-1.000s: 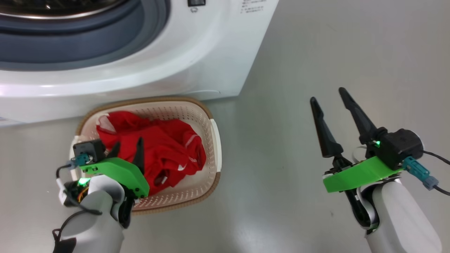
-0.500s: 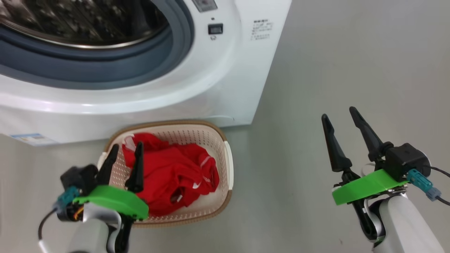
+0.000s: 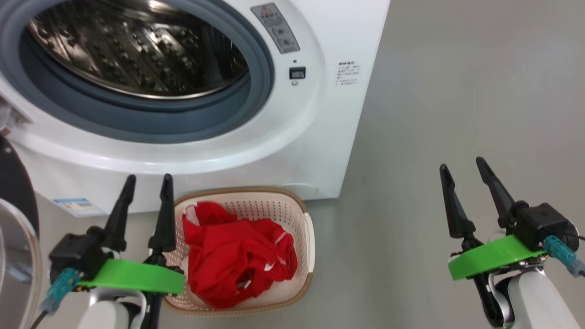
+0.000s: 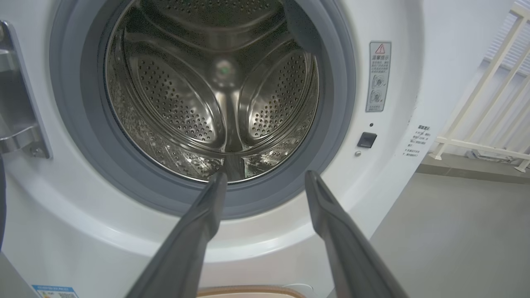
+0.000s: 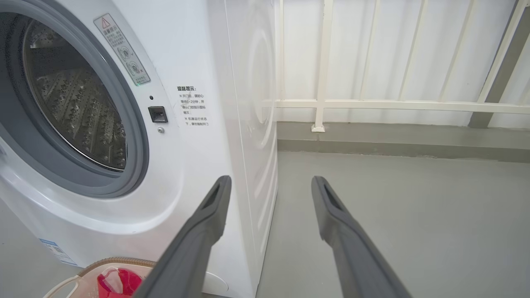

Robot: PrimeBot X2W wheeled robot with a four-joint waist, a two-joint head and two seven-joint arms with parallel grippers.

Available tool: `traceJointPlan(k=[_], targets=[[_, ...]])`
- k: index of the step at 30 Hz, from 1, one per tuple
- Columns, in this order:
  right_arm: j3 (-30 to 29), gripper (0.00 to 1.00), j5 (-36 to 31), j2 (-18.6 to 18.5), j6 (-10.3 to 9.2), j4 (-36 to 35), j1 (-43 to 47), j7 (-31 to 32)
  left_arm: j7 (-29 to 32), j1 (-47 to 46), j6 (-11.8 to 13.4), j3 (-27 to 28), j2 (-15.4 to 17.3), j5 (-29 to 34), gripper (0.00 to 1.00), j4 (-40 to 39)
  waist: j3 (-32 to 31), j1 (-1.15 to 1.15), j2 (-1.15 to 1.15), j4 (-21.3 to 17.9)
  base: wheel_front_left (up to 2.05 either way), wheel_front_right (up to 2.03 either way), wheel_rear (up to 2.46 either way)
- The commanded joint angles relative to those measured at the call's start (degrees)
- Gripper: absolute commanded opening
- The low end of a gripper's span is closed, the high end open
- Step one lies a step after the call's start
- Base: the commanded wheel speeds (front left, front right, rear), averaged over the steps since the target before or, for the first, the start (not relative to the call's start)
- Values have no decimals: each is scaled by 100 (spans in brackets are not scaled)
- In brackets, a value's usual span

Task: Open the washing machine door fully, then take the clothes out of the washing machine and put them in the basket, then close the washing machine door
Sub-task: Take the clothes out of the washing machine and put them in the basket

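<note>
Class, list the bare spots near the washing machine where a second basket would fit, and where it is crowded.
Bare floor between the basket and the right hand, beside the washing machine. Crowded: the basket, full of clothes, left hand beside it.

Grey floor (image 3: 434, 91), washing machine (image 3: 320, 128) standing on it, cream basket (image 3: 256, 210) just in front

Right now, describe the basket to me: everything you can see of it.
The basket is a small rounded-rectangular tub of cream-white plastic. Its walls are perforated with rows of holes and topped by a brown woven-look rim, and a white handle shows on its right side. It stands upright on the grey floor, close in front of the washing machine, below its opening. The red clothes with white trim lie bunched inside and fill most of it.
</note>
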Motion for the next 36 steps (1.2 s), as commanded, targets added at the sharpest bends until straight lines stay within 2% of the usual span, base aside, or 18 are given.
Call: traceJointPlan(k=[1, 5, 10, 19, 36], targets=[[101, 100, -70, 0, 26, -150, 33, -36, -52, 49, 18, 219, 79, 69, 100, -245, -155, 0, 0, 34, 0, 0, 0], [43, 100, -71, 19, 26, -248, 171, -36, -52, 323, 14, 348, 75, 200, 100, -727, -331, 0, 0, -19, 0, 0, 0], [-64, 100, -96, 32, 26, -325, 418, -36, -52, 693, 33, 498, 74, 340, 100, -936, -582, 0, 0, -91, 0, 0, 0], [-107, 100, -248, 40, 26, -395, 853, -36, -52, 1381, 60, 723, 79, 483, 100, -923, -1104, 0, 0, -243, 0, 0, 0], [-139, 100, -297, 43, 26, -523, 1041, -36, -52, 1600, 118, 876, 101, 559, 100, -888, -1248, 0, 0, -281, -2, 1, 1]])
